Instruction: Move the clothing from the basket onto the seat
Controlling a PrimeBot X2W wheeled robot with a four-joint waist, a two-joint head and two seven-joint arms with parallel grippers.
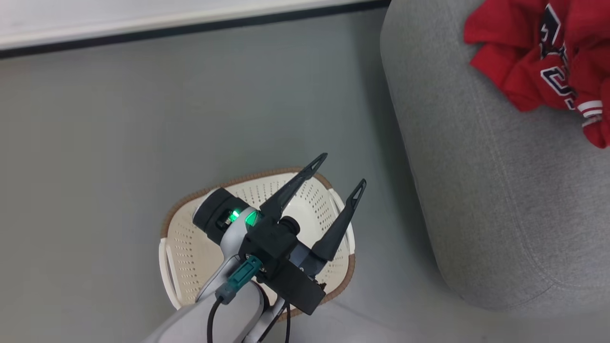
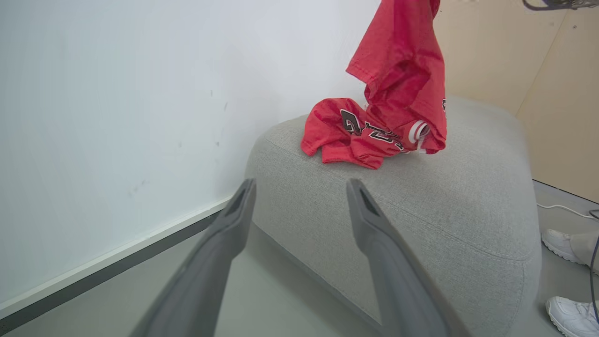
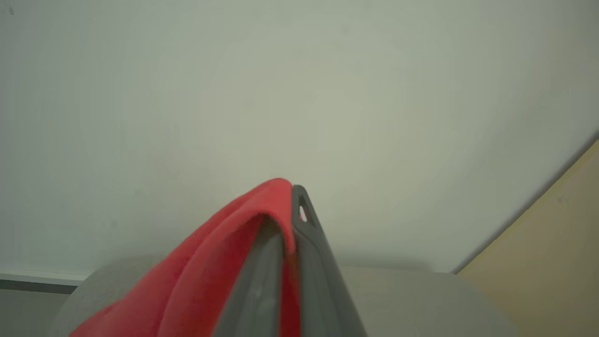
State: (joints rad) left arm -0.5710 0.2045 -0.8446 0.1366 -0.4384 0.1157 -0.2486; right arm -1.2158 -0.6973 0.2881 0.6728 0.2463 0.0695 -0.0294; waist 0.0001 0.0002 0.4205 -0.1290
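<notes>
Holding our left gripper (image 1: 343, 169) above the cream perforated laundry basket (image 1: 186, 252), we have its two dark fingers spread wide apart and gripping nothing. The basket stands on the grey floor (image 1: 95, 166), just beside the rounded edge of the big grey woven seat (image 1: 476, 190). The part of its inside that shows past our arm is bare white plastic. In our left wrist view the same open fingers (image 2: 234, 220) point toward the seat (image 2: 421, 220), where a red jersey (image 2: 346, 135) with black-and-white lettering and white striped trim lies crumpled on top, toward the side nearest the white wall (image 2: 117, 117). The rest of this jersey hangs down from above the top of that view, and its lower folds reach the seat. In our right wrist view the right gripper (image 3: 294, 201) has its fingers pressed together on a fold of this red garment (image 3: 210, 271), which drapes over one finger and falls away toward the seat (image 3: 421, 299) below. In the head view the red clothing (image 1: 524, 71) sits at the far corner of the cushion, well apart from the basket. Two white shoes (image 2: 559, 243) of a person stand on the floor beside the seat.
</notes>
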